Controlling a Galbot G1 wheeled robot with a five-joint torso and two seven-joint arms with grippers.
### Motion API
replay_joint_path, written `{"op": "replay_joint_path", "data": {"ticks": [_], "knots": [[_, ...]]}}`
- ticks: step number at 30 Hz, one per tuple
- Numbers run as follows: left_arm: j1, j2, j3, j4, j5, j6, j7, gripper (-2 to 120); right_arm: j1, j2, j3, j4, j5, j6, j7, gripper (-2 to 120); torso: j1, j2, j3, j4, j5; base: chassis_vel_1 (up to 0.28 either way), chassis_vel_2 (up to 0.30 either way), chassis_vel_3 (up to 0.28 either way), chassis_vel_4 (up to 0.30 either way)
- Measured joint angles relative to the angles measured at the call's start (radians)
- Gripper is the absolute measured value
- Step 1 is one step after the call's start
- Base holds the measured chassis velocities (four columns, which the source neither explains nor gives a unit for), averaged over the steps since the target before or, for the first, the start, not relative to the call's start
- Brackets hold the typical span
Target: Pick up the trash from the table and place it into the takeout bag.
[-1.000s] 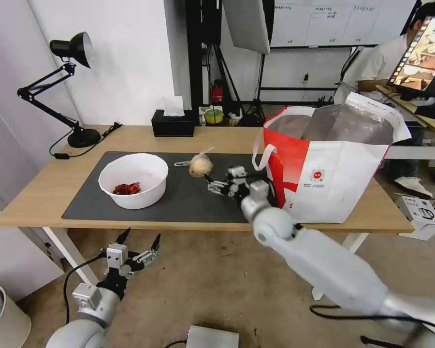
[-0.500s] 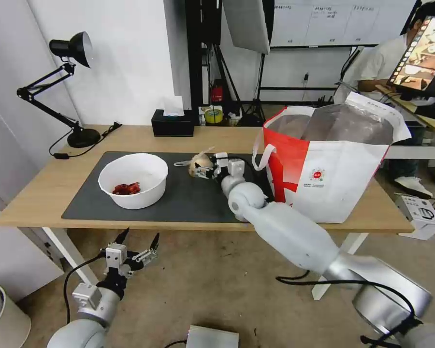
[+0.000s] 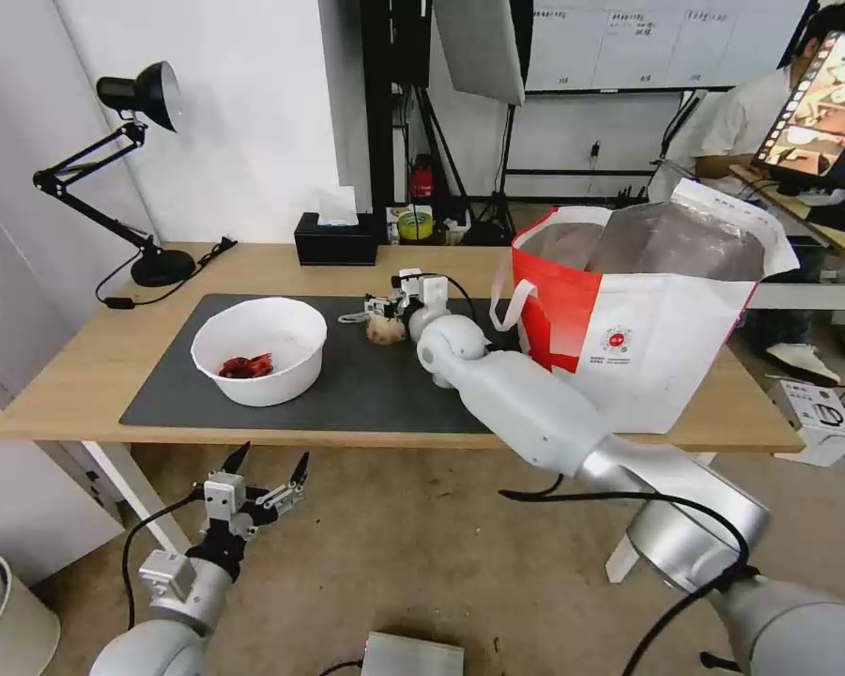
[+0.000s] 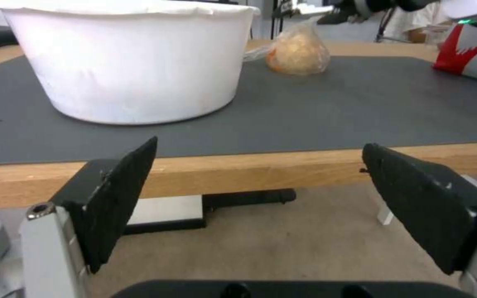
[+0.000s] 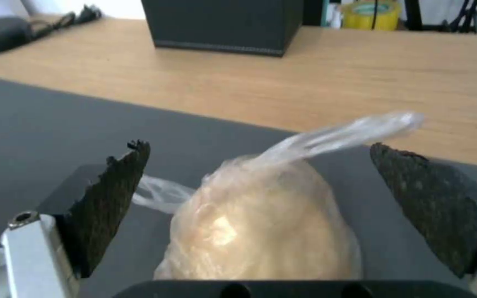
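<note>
The right gripper [image 3: 382, 307] reaches over the table's [image 3: 84, 376] dark mat [image 3: 366, 385], its fingers [image 5: 114, 194] spread wide on either side of the knotted bag [image 3: 386, 328], which lies on the mat near the mat's back edge. In the right wrist view the bag [image 5: 261, 227] sits between the two pads with a gap on each side, its twisted neck pointing toward the table's back edge; nothing is gripped.

The bowl [image 3: 259, 349] with red scraps [image 3: 246, 365] stands on the left part of the mat. The takeout bag [image 3: 648, 319] stands open at the right end of the table, foil lining showing, with a small round red logo [image 3: 616, 340] on its white front; the writing under the logo is too small to read. A black tissue box [image 3: 336, 239] sits at the back edge, and a desk lamp [image 3: 122, 169] at the back left corner.

The left gripper [image 3: 263, 469] hangs below the table's front edge, released, its fingers [image 4: 114, 198] wide apart and empty.
</note>
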State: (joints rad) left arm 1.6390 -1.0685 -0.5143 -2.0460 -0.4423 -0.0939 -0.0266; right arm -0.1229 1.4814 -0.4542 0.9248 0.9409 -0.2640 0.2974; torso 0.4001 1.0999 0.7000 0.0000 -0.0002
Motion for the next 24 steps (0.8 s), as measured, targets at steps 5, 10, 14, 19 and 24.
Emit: {"op": "replay_joint_path", "data": {"ticks": [5, 10, 14, 19, 24], "knots": [[-0.001, 0.001, 0.0, 0.001, -0.001, -0.001, 0.0, 100, 0.004, 0.026, 0.001, -0.041, -0.021, -0.019, -0.02, 100, 0.0, 0.0, 0.0, 0.0, 0.0, 0.0, 0.0, 0.0, 0.0], [-0.002, 0.004, -0.001, 0.002, -0.003, -0.004, 0.0, 100, 0.004, 0.048, 0.001, -0.068, -0.034, -0.031, -0.023, 100, 0.0, 0.0, 0.0, 0.0, 0.0001, 0.0, 0.0, 0.0, 0.0], [-0.002, 0.002, -0.002, 0.005, -0.003, -0.005, 0.0, 100, 0.004, 0.053, -0.004, -0.069, -0.042, -0.049, -0.019, 100, 0.0, 0.0, 0.0, 0.0, 0.0001, 0.0, 0.0, 0.0, 0.0], [-0.001, -0.002, -0.002, 0.004, -0.002, -0.007, 0.0, 100, -0.001, 0.054, -0.008, -0.057, -0.043, -0.071, -0.001, 100, 0.0, 0.0, 0.0, 0.0, 0.0001, 0.0, 0.0, 0.0, 0.0], [0.001, 0.001, -0.004, 0.002, -0.002, -0.009, 0.0, 100, -0.011, 0.048, -0.009, -0.04, -0.043, -0.078, 0.011, 100, 0.0, 0.0, 0.0, 0.0, 0.0001, 0.0, 0.0, 0.0, 0.0]]}}
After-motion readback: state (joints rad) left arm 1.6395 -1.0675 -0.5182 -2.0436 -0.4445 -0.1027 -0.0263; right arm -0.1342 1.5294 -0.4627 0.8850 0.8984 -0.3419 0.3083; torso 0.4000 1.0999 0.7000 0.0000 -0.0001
